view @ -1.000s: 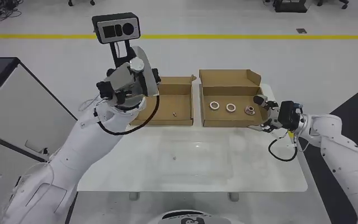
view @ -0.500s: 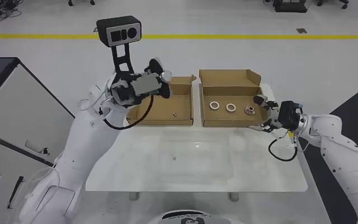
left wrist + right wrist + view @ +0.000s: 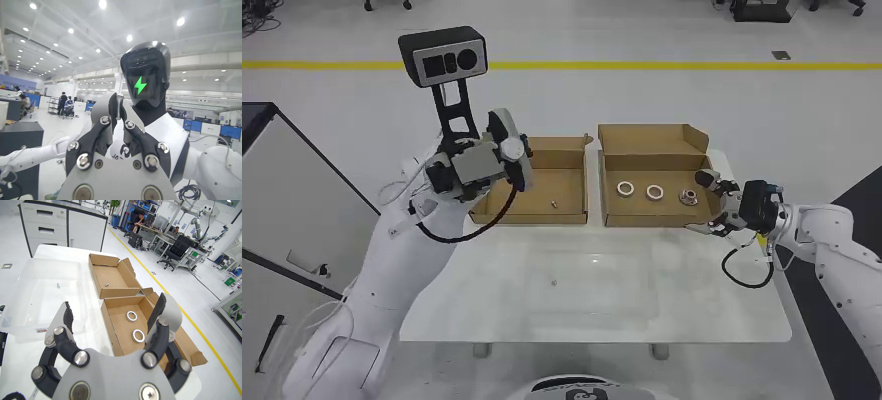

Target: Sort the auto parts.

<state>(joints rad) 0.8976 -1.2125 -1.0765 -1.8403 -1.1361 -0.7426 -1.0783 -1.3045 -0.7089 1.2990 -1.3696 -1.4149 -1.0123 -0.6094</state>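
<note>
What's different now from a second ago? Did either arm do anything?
The left gripper, shut on a bolt, swung sideways up by the left box, first toward the right box, then partly back, its wrist turning. The right gripper stayed open beside the right box; the rings inside did not move.

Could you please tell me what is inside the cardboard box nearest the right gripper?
Two pale rings and a brownish part lie on the box floor. The open right gripper hides the corner beside that part.
</note>
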